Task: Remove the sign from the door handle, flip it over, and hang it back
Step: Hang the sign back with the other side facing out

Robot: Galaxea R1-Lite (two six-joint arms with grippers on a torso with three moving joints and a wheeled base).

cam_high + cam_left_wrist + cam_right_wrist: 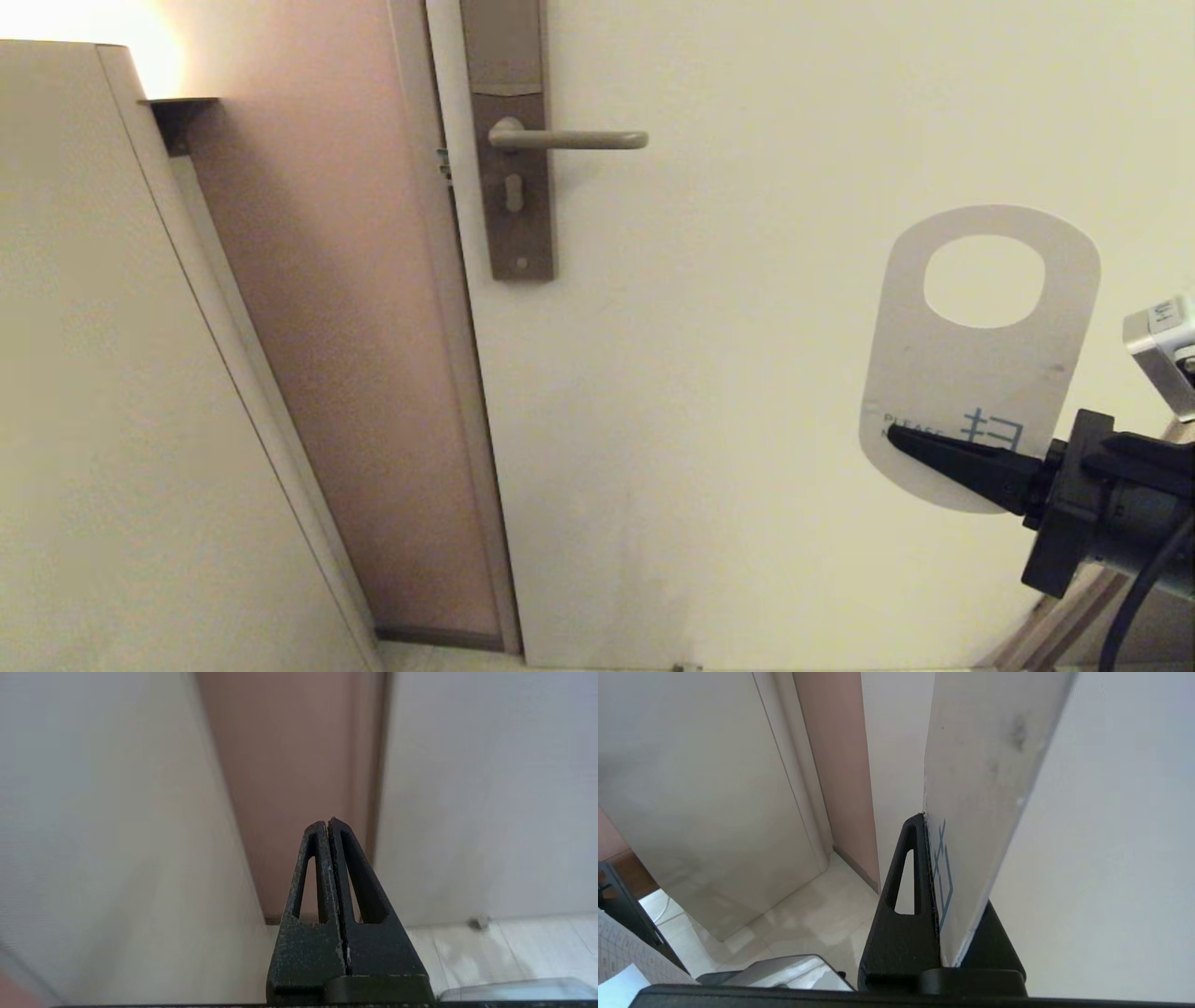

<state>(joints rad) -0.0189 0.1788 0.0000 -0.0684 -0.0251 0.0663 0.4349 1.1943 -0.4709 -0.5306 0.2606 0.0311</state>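
Observation:
The sign (971, 373) is off the door handle (569, 140) and held upright at the right of the head view, well below and right of the lever. Its white side with blue text faces the head camera, the oval hole at the top. My right gripper (901, 439) is shut on the sign's lower end, reaching in from the right. In the right wrist view the sign (985, 788) stands edge-on between the black fingers (906, 896). My left gripper (328, 822) is shut and empty, out of the head view, pointing at the pinkish frame panel.
The cream door (794, 467) fills the middle and right. The brown-grey backplate (509, 140) with a keyhole sits at its left edge. A pinkish frame panel (345, 373) and a cream wall (112, 420) lie to the left. Pale floor tiles (803, 914) lie below.

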